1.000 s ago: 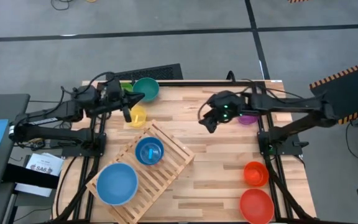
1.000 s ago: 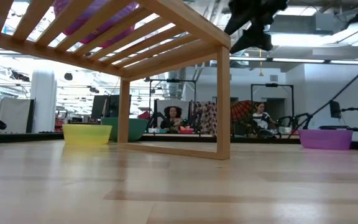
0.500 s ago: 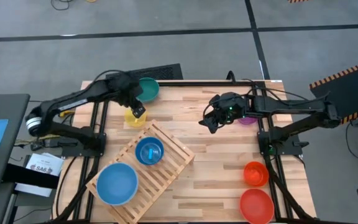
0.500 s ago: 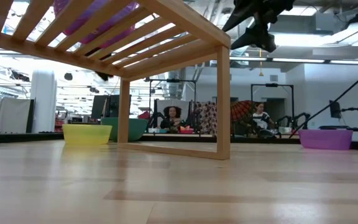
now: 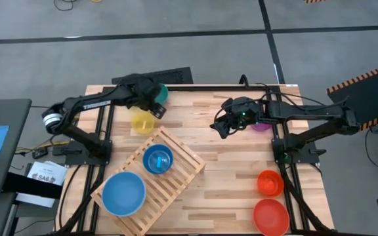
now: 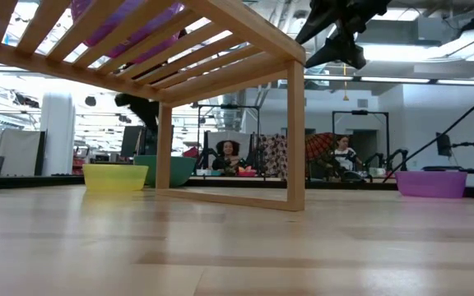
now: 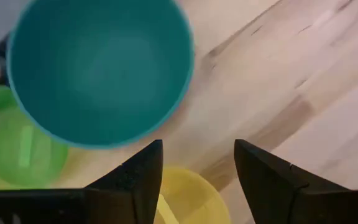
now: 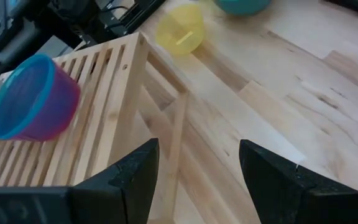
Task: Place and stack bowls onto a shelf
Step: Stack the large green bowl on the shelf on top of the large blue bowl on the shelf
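Note:
My left gripper (image 7: 197,168) hangs open above the table's far left corner, between a teal bowl (image 7: 98,68) and a yellow bowl (image 7: 188,199). A green bowl (image 7: 17,146) stands beside the teal one. All three rest on the tabletop. The slatted shelf (image 5: 176,174) stands at the near left. On it sit a small bowl (image 5: 157,159), blue inside and purple outside, and a large blue bowl (image 5: 123,193). My right gripper (image 5: 223,124) hovers open above the table's far middle. It looks toward the shelf (image 8: 104,130) and touches nothing.
A purple bowl (image 5: 262,126) sits half under my right arm at the far right. An orange bowl (image 5: 270,183) and a red bowl (image 5: 271,216) stand at the near right corner. Bare planks (image 5: 235,183) lie between the shelf and those bowls.
My left arm has come down lower over the table. Its gripper now hangs by the teal bowl. No bowl has moved.

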`<move>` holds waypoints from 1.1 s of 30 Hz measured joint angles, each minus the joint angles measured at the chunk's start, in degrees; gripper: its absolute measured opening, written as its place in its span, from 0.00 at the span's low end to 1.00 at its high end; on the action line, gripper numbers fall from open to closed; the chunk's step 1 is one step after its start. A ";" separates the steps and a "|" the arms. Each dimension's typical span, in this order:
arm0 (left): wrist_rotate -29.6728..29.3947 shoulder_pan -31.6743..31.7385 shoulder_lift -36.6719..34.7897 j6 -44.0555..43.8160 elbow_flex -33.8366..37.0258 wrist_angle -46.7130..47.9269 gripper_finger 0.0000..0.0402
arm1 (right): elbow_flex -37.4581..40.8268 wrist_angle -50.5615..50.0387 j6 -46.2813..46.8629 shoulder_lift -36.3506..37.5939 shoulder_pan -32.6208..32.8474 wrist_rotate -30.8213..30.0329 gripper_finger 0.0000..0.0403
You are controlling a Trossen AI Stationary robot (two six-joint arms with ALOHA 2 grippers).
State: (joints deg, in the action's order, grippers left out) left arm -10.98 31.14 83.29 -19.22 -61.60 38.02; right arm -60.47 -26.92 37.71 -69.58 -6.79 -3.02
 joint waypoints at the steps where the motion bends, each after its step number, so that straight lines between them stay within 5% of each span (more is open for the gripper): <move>1: -0.45 -0.07 0.91 -0.27 0.00 0.19 0.45 | 0.00 0.00 0.00 0.00 0.00 0.01 0.62; 7: -9.07 -2.09 3.79 2.55 0.02 -0.95 0.43 | 0.00 0.00 0.27 -0.02 0.00 -0.03 0.62; 18: -15.24 -9.12 3.05 11.73 0.35 0.57 0.43 | 0.00 -0.02 -0.02 -0.04 -0.11 -0.12 0.62; 26: -19.09 -13.36 -10.21 5.40 16.53 -16.53 0.43 | -0.02 -0.01 -0.06 -0.04 -0.11 -0.19 0.62; 33: -13.70 -8.00 -18.58 22.40 25.64 -15.32 0.43 | -0.03 0.01 -0.15 -0.07 -0.11 -1.95 0.62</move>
State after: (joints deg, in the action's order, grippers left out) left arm -24.68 23.14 64.72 3.18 -35.97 22.70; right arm -60.50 -26.91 37.57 -69.65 -6.90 -4.96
